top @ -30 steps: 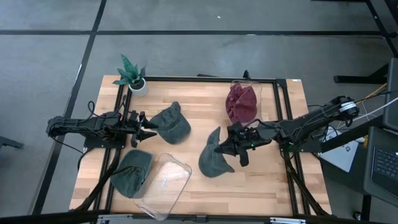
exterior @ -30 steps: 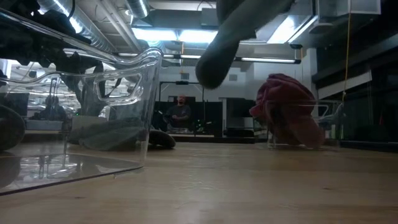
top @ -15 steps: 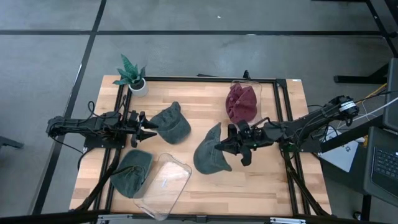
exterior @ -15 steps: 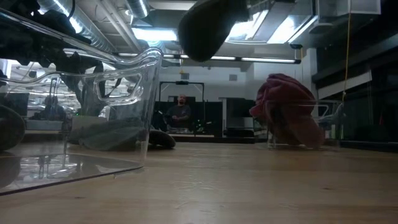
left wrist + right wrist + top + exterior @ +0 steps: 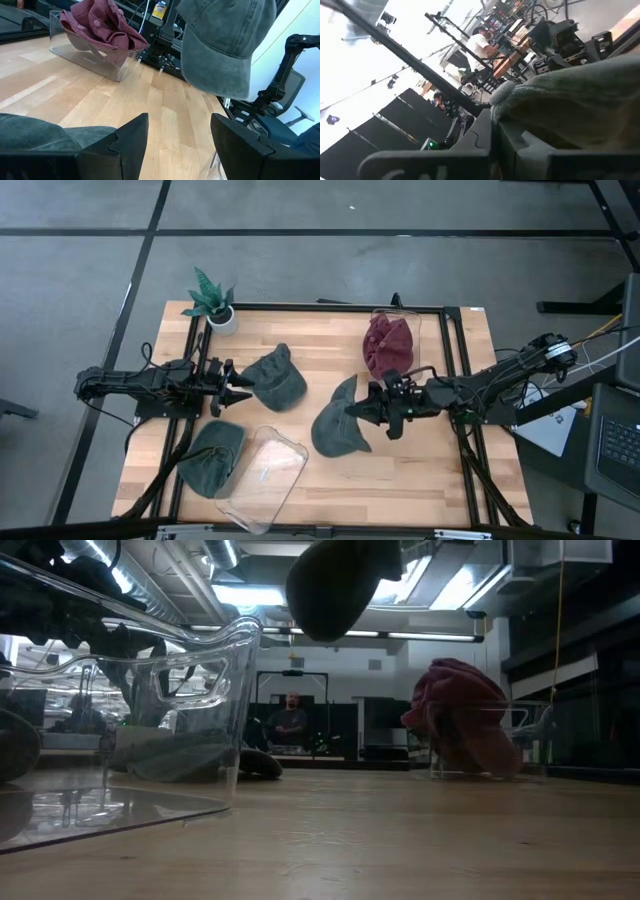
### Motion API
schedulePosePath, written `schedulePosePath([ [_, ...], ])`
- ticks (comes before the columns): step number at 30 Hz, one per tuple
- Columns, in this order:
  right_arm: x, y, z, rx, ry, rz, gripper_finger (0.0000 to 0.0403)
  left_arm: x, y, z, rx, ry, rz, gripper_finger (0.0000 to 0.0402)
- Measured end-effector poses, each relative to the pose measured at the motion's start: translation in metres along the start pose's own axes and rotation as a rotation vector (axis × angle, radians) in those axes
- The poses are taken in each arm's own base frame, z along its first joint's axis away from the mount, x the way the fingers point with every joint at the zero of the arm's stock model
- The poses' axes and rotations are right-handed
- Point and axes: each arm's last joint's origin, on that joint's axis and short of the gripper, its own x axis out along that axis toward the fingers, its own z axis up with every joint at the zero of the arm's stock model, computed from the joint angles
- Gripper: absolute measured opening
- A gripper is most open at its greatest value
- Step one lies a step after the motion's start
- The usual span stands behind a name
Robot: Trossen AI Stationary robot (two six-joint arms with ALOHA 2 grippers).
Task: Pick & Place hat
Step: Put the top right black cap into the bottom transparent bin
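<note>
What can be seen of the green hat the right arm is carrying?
The hat is a faded grey-green cap of soft, washed-looking cloth. The right gripper is shut on it near one edge, and it hangs clear of the table, over the middle, between the clear empty bin and the bin of maroon hats. In the low view only its rounded lower part shows, up high. From the left wrist view, stitched seams and a curved edge are visible.

Overhead cam looks straight down on my whole table [image 5: 420, 470]. The low one sits at tabletop height, staring level across the wood into the room. My left wrist cam looks across the table at the lifted green hat [image 5: 225, 42], which the overhead [image 5: 335, 425] and low cams also catch. Right wrist cam's jammed against that hat.
</note>
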Motion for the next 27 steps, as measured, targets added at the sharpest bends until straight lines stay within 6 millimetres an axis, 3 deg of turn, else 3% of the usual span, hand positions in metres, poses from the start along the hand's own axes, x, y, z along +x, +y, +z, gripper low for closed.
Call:
schedulePosePath([
  [6, 0.003, -0.003, -0.002, 0.108, -0.055, -0.068, 0.0006, 0.0, 0.0, 0.0, 0.0, 0.0, 0.0, 0.021],
  [10, 0.017, 0.011, 0.0, 0.106, -0.068, -0.073, 0.0006, 0.0, 0.0, 0.0, 0.0, 0.0, 0.0, 0.021],
  [19, 0.068, 0.034, -0.005, 0.049, -0.024, -0.138, 0.0006, 0.0, 0.0, 0.0, 0.0, 0.0, 0.0, 0.021],
  [27, 0.118, 0.041, -0.036, 0.037, -0.002, -0.165, 0.0006, 0.0, 0.0, 0.0, 0.0, 0.0, 0.0, 0.021],
])
